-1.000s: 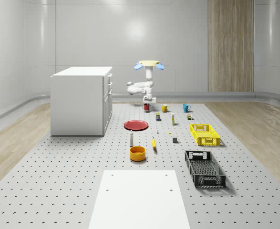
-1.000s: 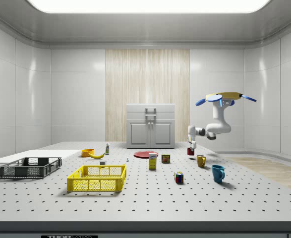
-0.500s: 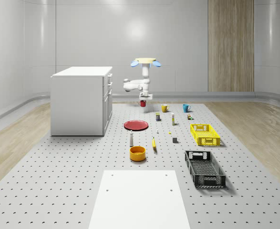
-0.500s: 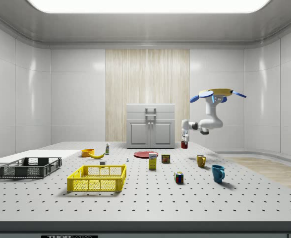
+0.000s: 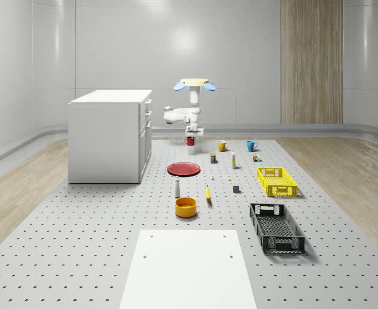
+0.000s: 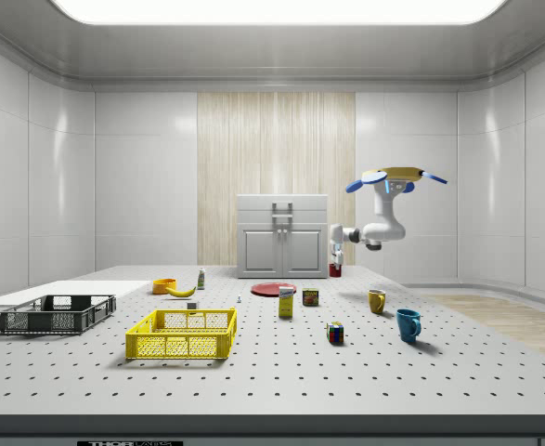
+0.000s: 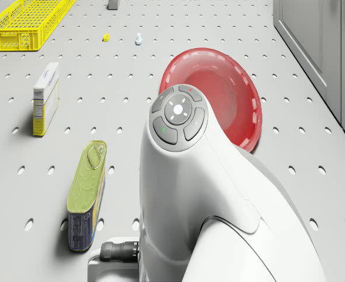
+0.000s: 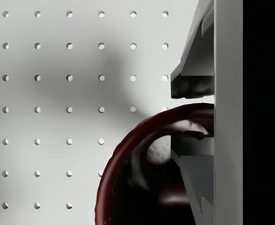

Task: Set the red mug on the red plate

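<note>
The red mug (image 5: 190, 140) hangs a little above the perforated table, held by its rim. My gripper (image 5: 190, 134) is shut on it; in the wrist view the two fingers (image 8: 191, 80) clamp the dark red rim of the red mug (image 8: 128, 159). The drone (image 5: 194, 84) hovers above the table's far end, to the right of the white cabinet (image 5: 109, 135) in the whole-scene view. The red plate (image 5: 184, 168) lies flat on the table, nearer the camera than the mug. From the drone, the red plate (image 7: 231, 100) shows partly behind the arm (image 7: 190, 176).
A yellow mug (image 5: 222, 146) and a blue mug (image 5: 251, 145) stand right of the drone. A tin can (image 7: 87, 188) and a small box (image 7: 46, 97) lie near the plate. A yellow basket (image 5: 276, 181), black basket (image 5: 276, 226) and orange bowl (image 5: 185, 206) sit closer to the camera.
The drone and arm have carried the red mug toward the whole-scene view's left, closer to the cabinet. The mug has risen slightly off the table.
</note>
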`<state>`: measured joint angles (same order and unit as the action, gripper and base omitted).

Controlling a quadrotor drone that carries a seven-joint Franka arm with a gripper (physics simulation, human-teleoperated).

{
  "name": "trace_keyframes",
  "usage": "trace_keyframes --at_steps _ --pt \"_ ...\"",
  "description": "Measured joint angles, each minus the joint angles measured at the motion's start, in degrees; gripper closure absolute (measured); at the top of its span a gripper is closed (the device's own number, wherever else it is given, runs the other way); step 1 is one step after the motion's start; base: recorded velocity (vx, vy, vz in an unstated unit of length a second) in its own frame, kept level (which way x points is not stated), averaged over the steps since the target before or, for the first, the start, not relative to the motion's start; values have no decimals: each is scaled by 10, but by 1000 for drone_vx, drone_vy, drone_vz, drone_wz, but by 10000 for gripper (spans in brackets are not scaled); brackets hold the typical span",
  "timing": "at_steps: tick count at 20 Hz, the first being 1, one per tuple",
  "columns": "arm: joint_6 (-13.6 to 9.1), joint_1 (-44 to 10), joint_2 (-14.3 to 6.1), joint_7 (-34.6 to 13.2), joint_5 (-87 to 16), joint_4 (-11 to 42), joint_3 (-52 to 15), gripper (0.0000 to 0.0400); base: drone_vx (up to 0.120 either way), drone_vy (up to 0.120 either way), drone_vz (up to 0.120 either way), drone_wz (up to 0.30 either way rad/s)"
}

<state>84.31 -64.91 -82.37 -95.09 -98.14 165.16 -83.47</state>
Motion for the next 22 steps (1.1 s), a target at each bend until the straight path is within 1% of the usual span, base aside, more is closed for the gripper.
trace_keyframes --at_steps 4,8,13,19,22 --pt "7 -1 -7 -1 3 0 -1 300 120 -110 0 0" --pt "13 -2 -14 -2 6 0 -2 300 120 0 0 0" --pt "21 -3 -22 -2 9 -1 -4 300 120 -120 0 0" --pt "29 -4 -31 -3 13 -1 -5 300 120 -13 0 0" --pt "33 -4 -36 -4 14 -1 -6 300 120 -120 0 0"
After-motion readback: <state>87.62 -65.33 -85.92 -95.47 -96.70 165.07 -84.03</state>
